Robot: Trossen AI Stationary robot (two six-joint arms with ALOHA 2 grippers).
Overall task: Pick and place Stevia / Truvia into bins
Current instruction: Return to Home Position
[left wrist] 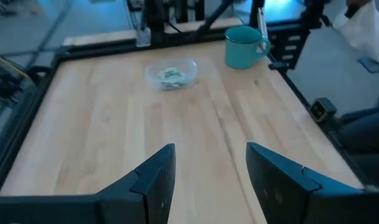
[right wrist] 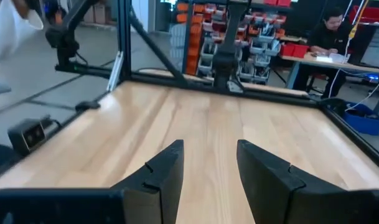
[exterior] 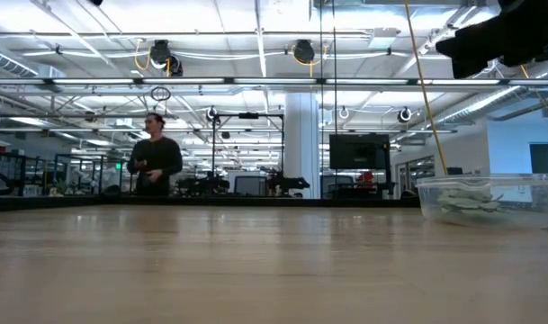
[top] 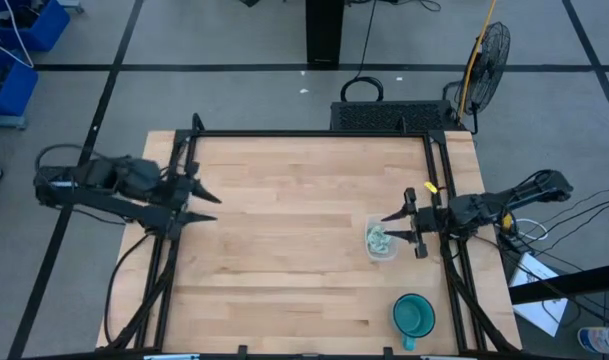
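Several pale green and white Stevia packets (top: 378, 239) lie in a heap inside the small clear plastic bin (top: 382, 251), which stands on its base on the wooden table, right of centre. The bin also shows in the low view (exterior: 486, 200) and the left wrist view (left wrist: 171, 74). My right gripper (top: 392, 227) is open and empty, held above the table just right of the bin, above its far right side. My left gripper (top: 210, 206) is open and empty, above the table's left edge.
A round teal cup with a handle (top: 414, 317) stands near the table's near right corner. A black frame (top: 314, 133) runs along the table's far, left and right edges. In the low view a person (exterior: 155, 162) stands far off in the room behind the table.
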